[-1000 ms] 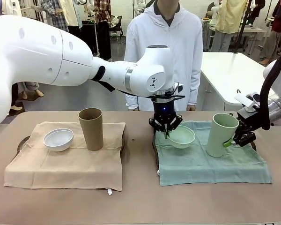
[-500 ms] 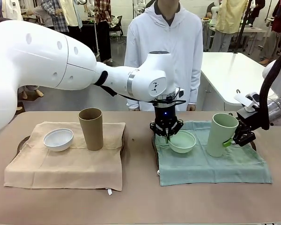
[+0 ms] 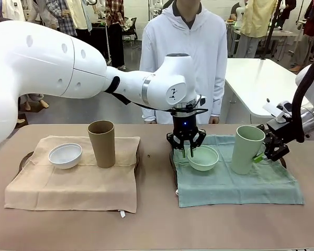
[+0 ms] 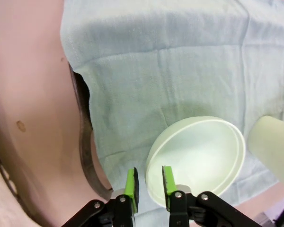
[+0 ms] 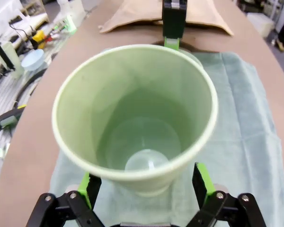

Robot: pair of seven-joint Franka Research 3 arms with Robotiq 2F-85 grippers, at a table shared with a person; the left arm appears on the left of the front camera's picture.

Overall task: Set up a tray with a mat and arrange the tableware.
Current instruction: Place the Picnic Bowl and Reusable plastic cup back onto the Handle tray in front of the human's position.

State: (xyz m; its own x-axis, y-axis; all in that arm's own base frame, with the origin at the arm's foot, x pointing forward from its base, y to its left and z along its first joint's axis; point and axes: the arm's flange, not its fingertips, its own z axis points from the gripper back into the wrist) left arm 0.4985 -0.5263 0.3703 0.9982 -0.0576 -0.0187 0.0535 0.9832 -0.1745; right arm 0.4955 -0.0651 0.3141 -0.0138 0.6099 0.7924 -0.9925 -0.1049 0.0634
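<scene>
Front view, left arm: I see it reach across from 9 o'clock, wrist pointing straight down.
Green mat (image 3: 235, 185): mint cup (image 3: 246, 149) stands at 2 o'clock, mint bowl (image 3: 203, 157) at 10.
Right gripper (image 3: 266, 152): fingers spread wide either side of the cup, not touching.
Left gripper (image 4: 148, 182): pads slightly apart astride the bowl's rim.
Writing: I can read none.

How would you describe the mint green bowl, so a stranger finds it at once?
Look at the green cloth on the table's right half. The mint green bowl sits near its back left corner. It is low and round, unlike the tall mint green cup beside it.
</scene>
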